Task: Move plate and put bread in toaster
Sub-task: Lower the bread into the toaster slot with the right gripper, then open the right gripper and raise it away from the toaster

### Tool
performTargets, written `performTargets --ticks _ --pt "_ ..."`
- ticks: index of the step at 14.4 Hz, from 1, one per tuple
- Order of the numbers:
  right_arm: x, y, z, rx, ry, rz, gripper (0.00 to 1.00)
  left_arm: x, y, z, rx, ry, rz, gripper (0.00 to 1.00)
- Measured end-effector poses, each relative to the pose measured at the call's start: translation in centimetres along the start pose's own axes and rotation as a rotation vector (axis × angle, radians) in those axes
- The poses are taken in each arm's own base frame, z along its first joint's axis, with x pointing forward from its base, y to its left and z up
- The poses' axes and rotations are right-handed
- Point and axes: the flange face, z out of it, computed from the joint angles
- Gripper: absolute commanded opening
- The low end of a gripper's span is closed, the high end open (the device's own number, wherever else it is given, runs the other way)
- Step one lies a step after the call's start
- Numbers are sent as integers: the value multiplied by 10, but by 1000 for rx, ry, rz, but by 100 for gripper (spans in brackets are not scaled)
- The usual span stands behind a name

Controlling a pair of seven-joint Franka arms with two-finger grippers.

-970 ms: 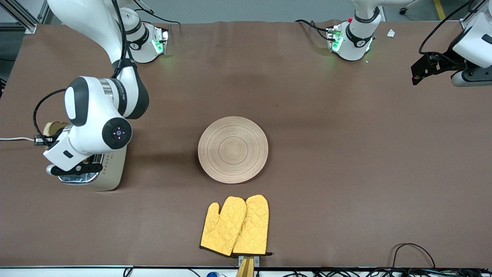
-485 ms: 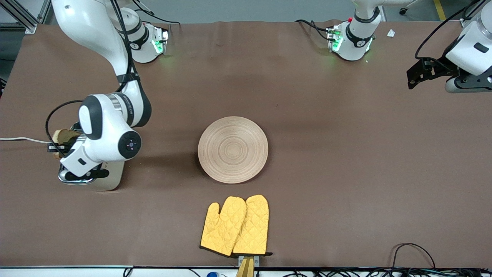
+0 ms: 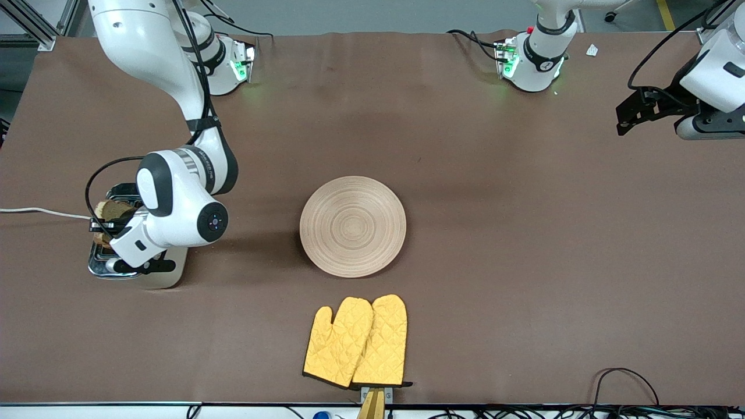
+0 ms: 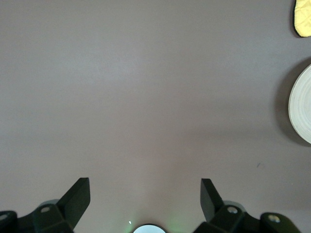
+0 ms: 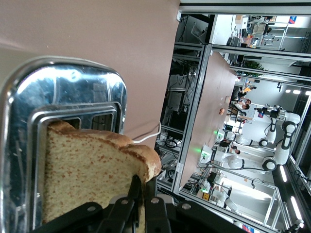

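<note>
My right gripper (image 3: 103, 224) is shut on the slice of brown bread (image 3: 113, 210) and holds it on edge in the cream toaster (image 3: 156, 273) at the right arm's end of the table. In the right wrist view the bread's lower edge is in a slot in the toaster's chrome top (image 5: 58, 92), pinched between my right gripper's fingers (image 5: 145, 191). The round wooden plate (image 3: 353, 226) lies bare at mid-table; its rim shows in the left wrist view (image 4: 302, 104). My left gripper (image 3: 634, 110) waits open and empty, high over the left arm's end of the table (image 4: 145, 191).
A pair of yellow oven mitts (image 3: 356, 341) lies nearer the front camera than the plate. The toaster's white cord (image 3: 35, 211) runs off the right arm's end of the table. Cables lie along the table's front edge (image 3: 625, 378).
My right arm has lowered the bread into a slot in the toaster's chrome top. My left gripper has stayed almost still up high.
</note>
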Motion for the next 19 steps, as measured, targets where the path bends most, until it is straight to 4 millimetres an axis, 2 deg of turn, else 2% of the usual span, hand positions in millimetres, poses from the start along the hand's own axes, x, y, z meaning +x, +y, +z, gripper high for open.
performTargets --ticks 3,4,5,9,11,12,15,17,19 --pt "3 -8 1 20 7 20 43 0 -1 0 0 0 -1 100" --pt "3 -8 2 42 2 30 59 0 -1 0 0 0 -2 100" --pt "4 -7 3 69 0 39 67 0 -1 0 0 0 -2 100" --pt "11 2 2 198 -5 84 79 0 0 0 0 0 -1 100" --pt "9 12 -12 288 -4 100 94 0 0 0 0 0 -1 100" --pt "6 24 -21 343 5 99 100 0 0 0 0 0 -1 100" --pt "-15 79 -46 571 32 106 100 0 0 0 0 1 -2 100" --pt "-33 124 -50 733 54 122 100 0 -2 0 0 1 -5 100" --pt "-50 166 -45 863 84 126 100 1 -5 0 -1 1 -10 100"
